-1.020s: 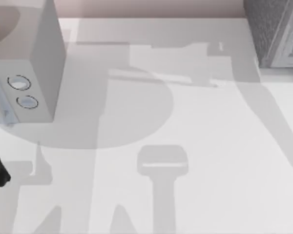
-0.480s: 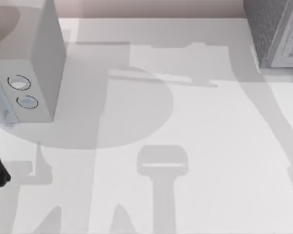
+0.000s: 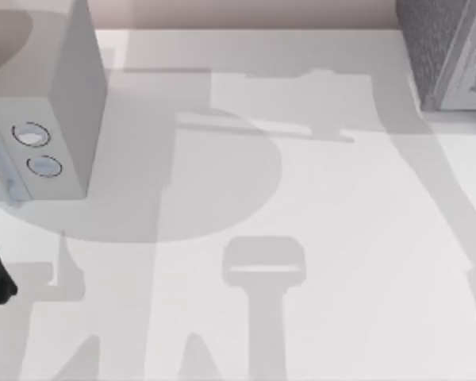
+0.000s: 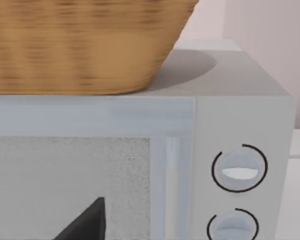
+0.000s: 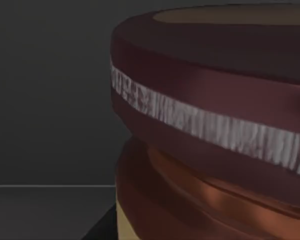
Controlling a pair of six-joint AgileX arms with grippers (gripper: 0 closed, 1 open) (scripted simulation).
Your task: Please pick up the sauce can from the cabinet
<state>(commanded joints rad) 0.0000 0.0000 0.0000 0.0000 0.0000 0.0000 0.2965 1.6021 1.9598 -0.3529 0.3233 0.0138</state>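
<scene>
Up at two o'clock, inside the cabinet (image 3: 448,55), right-arm shadow has settled; sauce can (image 5: 215,130) looms close, finger state unclear.

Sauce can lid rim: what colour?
Dark maroon with a whitish band, on the sauce can; clearest in the right wrist view.

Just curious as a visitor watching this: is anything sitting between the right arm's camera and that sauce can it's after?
Nothing visible does. In the right wrist view the sauce can sits very close, against a dark grey wall and floor, with no other item in front of it. From above, the cabinet stands at the table's far right corner.
</scene>
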